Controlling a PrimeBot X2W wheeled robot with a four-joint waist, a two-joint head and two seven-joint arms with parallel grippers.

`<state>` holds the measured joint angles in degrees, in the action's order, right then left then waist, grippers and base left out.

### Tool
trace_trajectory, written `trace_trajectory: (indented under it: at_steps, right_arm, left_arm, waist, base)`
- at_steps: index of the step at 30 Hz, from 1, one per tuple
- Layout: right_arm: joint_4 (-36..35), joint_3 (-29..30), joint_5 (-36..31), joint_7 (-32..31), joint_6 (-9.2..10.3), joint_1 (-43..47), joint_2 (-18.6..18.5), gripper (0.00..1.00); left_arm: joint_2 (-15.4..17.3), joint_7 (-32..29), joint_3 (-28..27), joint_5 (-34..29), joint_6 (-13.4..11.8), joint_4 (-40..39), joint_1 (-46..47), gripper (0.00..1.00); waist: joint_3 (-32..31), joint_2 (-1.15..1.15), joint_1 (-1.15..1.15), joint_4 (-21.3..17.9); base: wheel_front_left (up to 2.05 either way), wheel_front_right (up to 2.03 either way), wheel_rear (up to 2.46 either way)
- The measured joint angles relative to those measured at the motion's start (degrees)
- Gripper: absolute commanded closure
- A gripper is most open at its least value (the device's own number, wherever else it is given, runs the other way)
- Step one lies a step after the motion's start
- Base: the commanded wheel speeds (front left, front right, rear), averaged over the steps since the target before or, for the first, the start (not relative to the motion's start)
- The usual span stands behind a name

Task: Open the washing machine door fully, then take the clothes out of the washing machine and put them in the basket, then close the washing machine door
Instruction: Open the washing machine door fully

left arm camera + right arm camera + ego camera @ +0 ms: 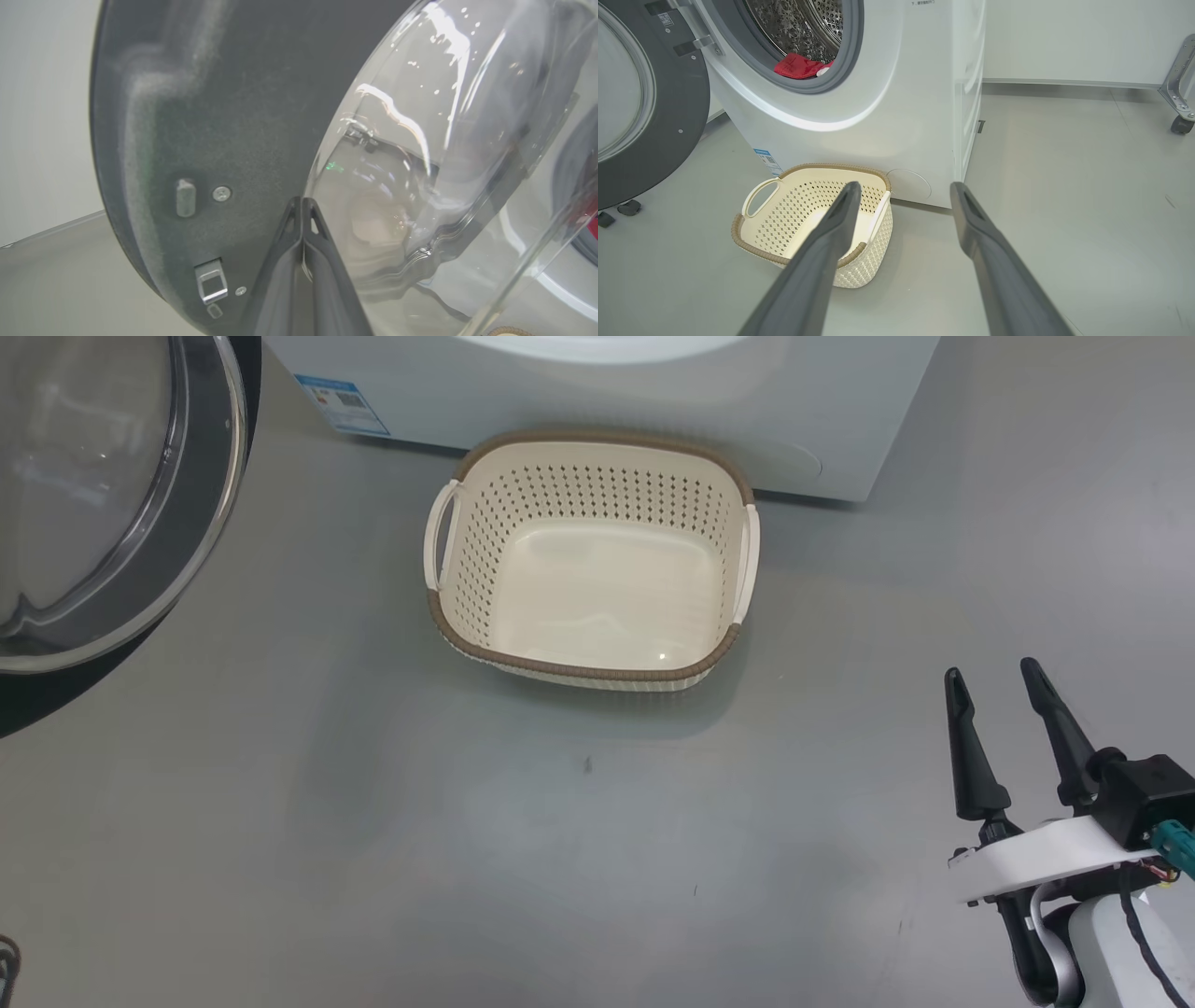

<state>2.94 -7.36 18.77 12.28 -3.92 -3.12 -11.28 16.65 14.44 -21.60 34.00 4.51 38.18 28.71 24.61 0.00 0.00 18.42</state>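
On the grey floor (280,821), a cream perforated brown-rimmed basket (588,670) is sitting empty before the white washing machine (878,116), whose drum (798,23) is holding red clothes (796,66). Left jaws are resting shut beside the open glass door (210,523); right jaws are gaping.

Bright, even overhead light; soft shadow beneath the basket (597,667), white glare streaking the door glass (444,116)

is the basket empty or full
Empty. The basket shows its bare cream bottom; the red clothes lie inside the washing machine.
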Motion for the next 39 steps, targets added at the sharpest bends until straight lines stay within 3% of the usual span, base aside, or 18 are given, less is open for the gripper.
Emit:
trace_trajectory:
  at_steps: [14,25,39]
  right_arm:
    - [4.98,-0.74,1.98,1.18,-0.55,0.03,2.94,0.00]
    - [6.97,-1.46,2.40,1.67,-0.74,1.61,4.58,0.00]
    - [6.10,-1.60,2.40,1.75,-1.32,2.83,5.02,0.00]
  left_arm:
    - [-2.05,0.00,6.86,-6.09,1.69,-1.82,-7.68,1.00]
    - [-5.46,0.00,14.22,-10.67,2.36,-6.57,-15.42,1.00]
    - [-9.27,0.00,17.94,-11.70,2.37,-14.73,-21.75,1.00]
  waist:
    - [-9.91,0.00,0.00,-2.64]
    - [-17.98,0.00,0.00,-7.59]
    - [-22.81,0.00,-0.01,-14.51]
  base:
    - [0.00,0.00,0.00]
    - [0.00,0.00,0.00]
    - [0.00,0.00,0.00]
